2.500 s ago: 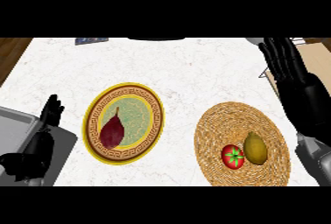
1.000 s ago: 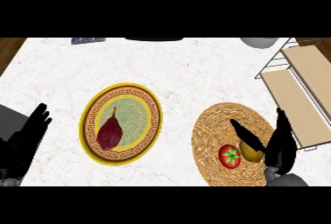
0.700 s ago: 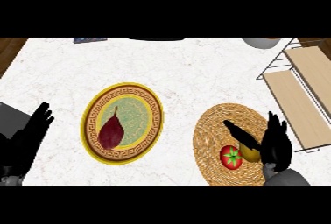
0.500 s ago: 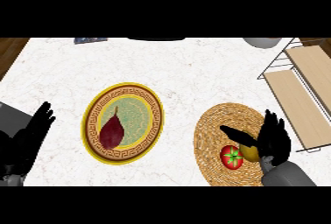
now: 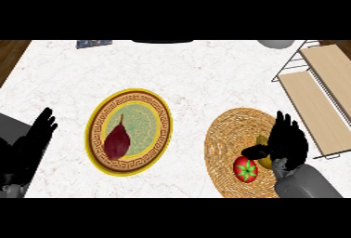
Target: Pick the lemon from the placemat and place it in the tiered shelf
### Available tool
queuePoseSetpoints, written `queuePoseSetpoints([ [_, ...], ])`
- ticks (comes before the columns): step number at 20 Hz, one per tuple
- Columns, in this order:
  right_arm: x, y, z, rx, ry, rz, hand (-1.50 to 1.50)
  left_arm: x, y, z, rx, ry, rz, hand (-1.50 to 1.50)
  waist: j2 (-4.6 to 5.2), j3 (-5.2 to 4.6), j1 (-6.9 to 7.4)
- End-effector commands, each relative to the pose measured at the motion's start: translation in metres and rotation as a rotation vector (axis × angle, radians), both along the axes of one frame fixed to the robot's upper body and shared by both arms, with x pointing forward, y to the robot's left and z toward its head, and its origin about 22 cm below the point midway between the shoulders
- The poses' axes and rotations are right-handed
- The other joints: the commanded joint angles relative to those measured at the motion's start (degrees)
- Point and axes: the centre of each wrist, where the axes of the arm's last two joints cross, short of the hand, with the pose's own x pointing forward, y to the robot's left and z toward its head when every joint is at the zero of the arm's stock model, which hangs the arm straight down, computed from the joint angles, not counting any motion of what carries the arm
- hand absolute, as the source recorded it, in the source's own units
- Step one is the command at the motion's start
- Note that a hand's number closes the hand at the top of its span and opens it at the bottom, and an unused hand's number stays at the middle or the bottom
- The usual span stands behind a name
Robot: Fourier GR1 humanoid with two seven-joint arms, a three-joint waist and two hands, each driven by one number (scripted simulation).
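Look at your right hand (image 5: pixel 286 145). It is low over the round woven placemat (image 5: pixel 223 139), near the mat's right side. The fingers point up and the thumb reaches over the lemon (image 5: pixel 261 141), but the hand is not yet grasping it. You can only see a little bit of yellow peeking out at the left of the palm. The rest of the lemon is hidden under the hand. You cannot tell if the lemon is still touching the mat or is just above it.

Just below and to the left of this hand sits a red tomato (image 5: pixel 244 169) with a green top. It is on the same mat, very near the thumb.

The tiered shelf (image 5: pixel 322 95) is up and to the right of the hand. It has two light wood boards in a thin wire frame. It is close to the hand but apart from it.

Far to the left of that hand is a yellow plate (image 5: pixel 128 132) with a dark red thing lying on it.

Your left hand (image 5: pixel 31 148) is at the far left edge, past the plate. Its fingers are straight and point up. It holds nothing and is just resting.
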Motion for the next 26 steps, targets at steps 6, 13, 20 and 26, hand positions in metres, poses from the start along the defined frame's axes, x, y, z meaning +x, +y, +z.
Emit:
queuePoseSetpoints([
  [6,-0.010,0.006,0.009,-0.114,0.171,-0.164,-1.50,0.006,0.004,-0.008,-0.010,-0.013,0.006,0.00,0.43,0.27,-0.19],
  [13,-0.008,0.001,0.007,-0.108,0.158,-0.173,-1.50,0.000,0.009,0.002,0.005,-0.006,-0.024,0.00,0.51,0.36,0.67],
  [20,0.001,-0.003,-0.006,-0.094,0.193,-0.178,-1.50,-0.004,0.002,-0.003,-0.005,-0.008,-0.016,0.00,0.55,0.40,1.16],
  [26,-0.019,-0.020,-0.014,-0.033,0.181,-0.183,1.50,-0.003,0.000,-0.010,0.009,-0.020,-0.013,0.00,0.49,0.40,0.47],
])
